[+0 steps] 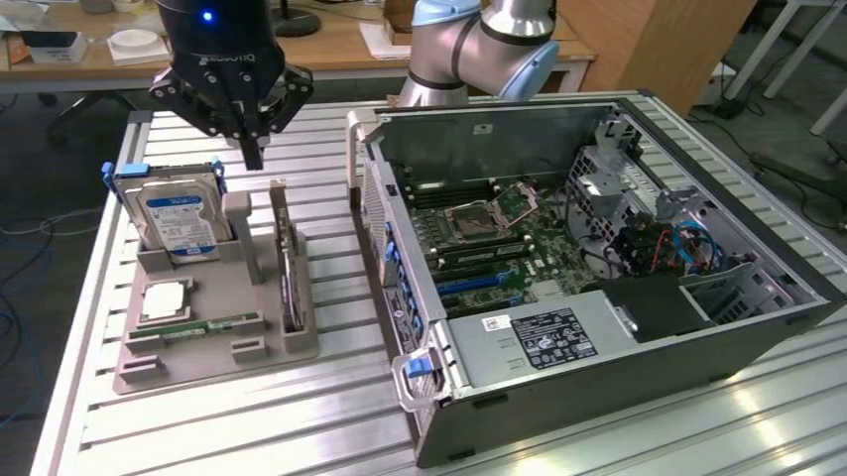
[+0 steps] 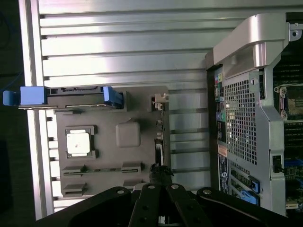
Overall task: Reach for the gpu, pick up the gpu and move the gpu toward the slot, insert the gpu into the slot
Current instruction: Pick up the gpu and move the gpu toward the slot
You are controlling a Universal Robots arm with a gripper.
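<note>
My gripper (image 1: 252, 159) is above the grey holder (image 1: 252, 342), fingers pressed together and holding nothing. The gpu (image 1: 286, 260) stands on edge in its groove at the side of the holder nearest the case (image 1: 636, 347). My tips hang above its far end, a touch toward the drive (image 1: 179, 223).

From the wrist, the gpu (image 2: 159, 137) is a thin dark line running straight away from my gripper (image 2: 159, 182), with its pale bracket (image 2: 161, 100) at the far end. So I'd say I'm reaching, nothing gripped yet.

To do this well, I reckon that line should stay centred between my fingers and parallel to them. Closed like this I can't straddle the card, so the jaws need to part well above its top edge. The drive is just beside the gpu on one side and the case wall is near on the other, so a straight vertical approach looks safest. I'd take the bare edge, away from the bracket.

The slot (image 1: 474, 285) is the blue strip on the green board, down inside the open case and well apart from the gpu.

The table (image 1: 265, 426) is ribbed aluminium, shiny, with grooves running across it. The holder lies flat on it. Behind is a wooden desk (image 1: 331, 50), with grey floor all round.
</note>
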